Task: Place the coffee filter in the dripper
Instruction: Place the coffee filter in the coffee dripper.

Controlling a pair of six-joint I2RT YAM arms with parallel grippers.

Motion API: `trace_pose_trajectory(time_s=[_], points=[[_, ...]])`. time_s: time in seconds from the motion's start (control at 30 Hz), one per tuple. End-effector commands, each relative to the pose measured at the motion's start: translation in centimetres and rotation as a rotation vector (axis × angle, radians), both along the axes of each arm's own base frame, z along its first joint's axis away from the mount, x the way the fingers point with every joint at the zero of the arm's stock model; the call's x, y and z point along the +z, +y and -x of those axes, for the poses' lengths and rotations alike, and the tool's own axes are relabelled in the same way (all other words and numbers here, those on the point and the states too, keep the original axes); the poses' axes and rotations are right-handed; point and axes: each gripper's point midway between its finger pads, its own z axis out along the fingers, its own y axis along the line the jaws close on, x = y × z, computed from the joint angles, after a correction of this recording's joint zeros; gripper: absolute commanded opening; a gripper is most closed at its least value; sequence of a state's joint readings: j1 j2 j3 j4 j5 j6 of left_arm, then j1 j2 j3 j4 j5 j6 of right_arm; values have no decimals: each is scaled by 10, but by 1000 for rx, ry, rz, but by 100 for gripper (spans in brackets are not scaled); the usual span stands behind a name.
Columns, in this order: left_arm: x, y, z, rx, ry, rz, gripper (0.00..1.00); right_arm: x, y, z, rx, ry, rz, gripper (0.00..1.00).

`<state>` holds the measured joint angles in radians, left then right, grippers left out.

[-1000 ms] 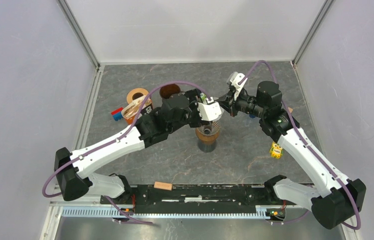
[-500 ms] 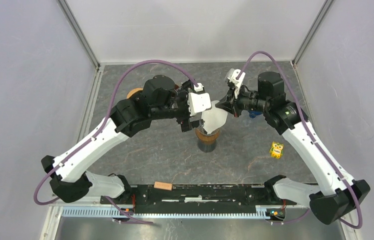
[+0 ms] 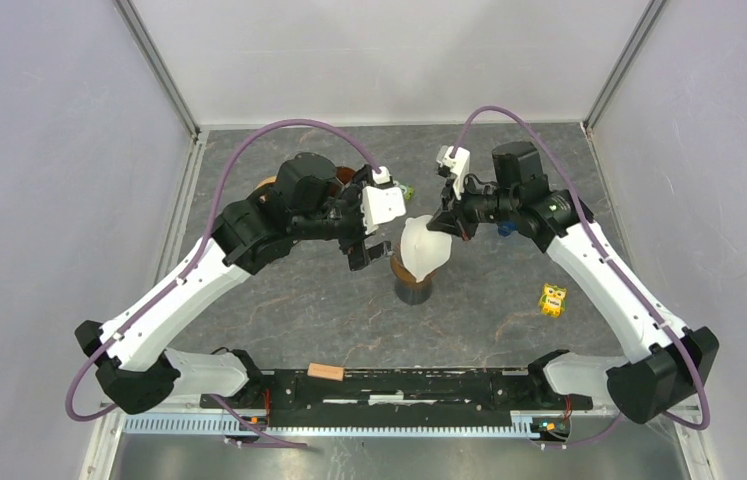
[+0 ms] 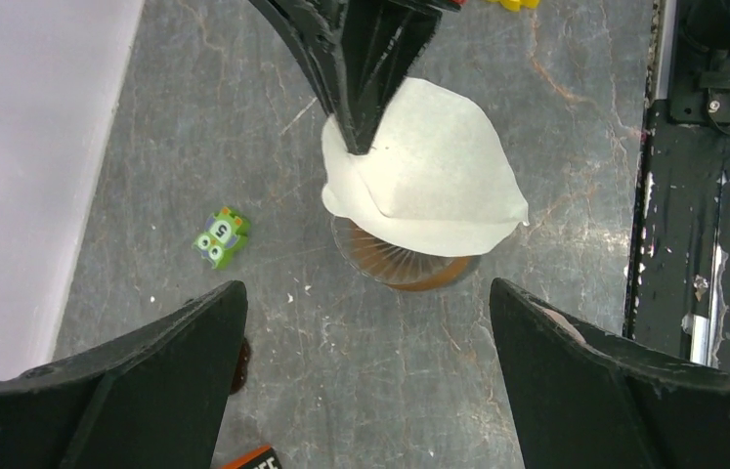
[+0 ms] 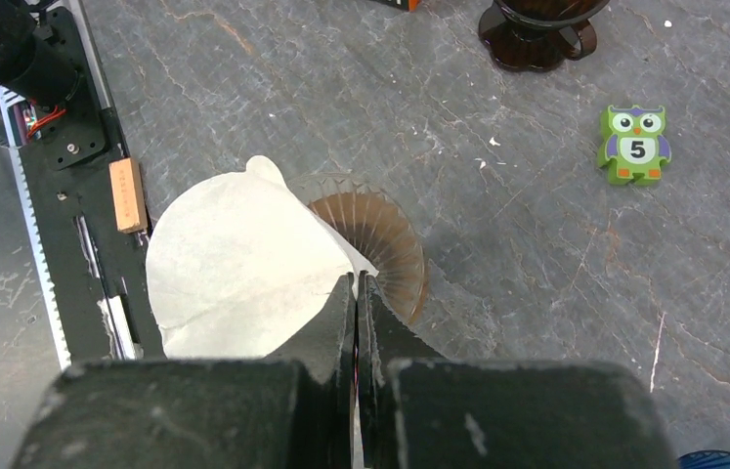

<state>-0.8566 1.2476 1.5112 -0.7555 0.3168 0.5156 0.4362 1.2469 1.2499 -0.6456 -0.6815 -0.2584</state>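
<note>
The white paper coffee filter (image 3: 424, 248) hangs partly unfolded over the dripper (image 3: 412, 278), an amber ribbed glass cone on a dark base. It covers much of the dripper's rim (image 4: 409, 266); whether it touches the rim I cannot tell. My right gripper (image 3: 440, 224) is shut on the filter's upper edge, and in the right wrist view (image 5: 355, 283) the paper (image 5: 234, 264) spreads left of the closed fingers, beside the dripper (image 5: 385, 239). My left gripper (image 3: 373, 253) is open just left of the dripper, nothing between its fingers (image 4: 368, 285). The filter (image 4: 429, 186) lies ahead of it.
A green owl block (image 5: 634, 145) lies behind the dripper and a yellow block (image 3: 551, 299) to its right. A second dark dripper (image 5: 536, 24) and an orange-and-black box (image 4: 253, 457) stand at the back left. A small wooden block (image 3: 326, 372) sits on the front rail.
My left gripper opened fully and drew back to the left, away from the filter. The right gripper moved slightly down and toward the front with the filter, which now hangs over the dripper.
</note>
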Motion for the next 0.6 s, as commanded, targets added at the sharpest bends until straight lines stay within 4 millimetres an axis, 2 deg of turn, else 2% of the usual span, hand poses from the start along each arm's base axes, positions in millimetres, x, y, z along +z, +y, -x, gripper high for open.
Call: trace_pose_trajectory(time_s=[0.0,0.2,0.33,0.57], points=[[4,-3,-3,37,20,55,100,13,4,-10,-4,-9,-14,0],[-5,-6,-38,213,-7,108,100,3,4,-21,-35,10,24,2],[-15,-10,-59,341,18,164,100,-5,4,-23,-38,24,41,6],[-37,-19,-76,412,50,181,100,-8,8,-26,-39,13,57,17]])
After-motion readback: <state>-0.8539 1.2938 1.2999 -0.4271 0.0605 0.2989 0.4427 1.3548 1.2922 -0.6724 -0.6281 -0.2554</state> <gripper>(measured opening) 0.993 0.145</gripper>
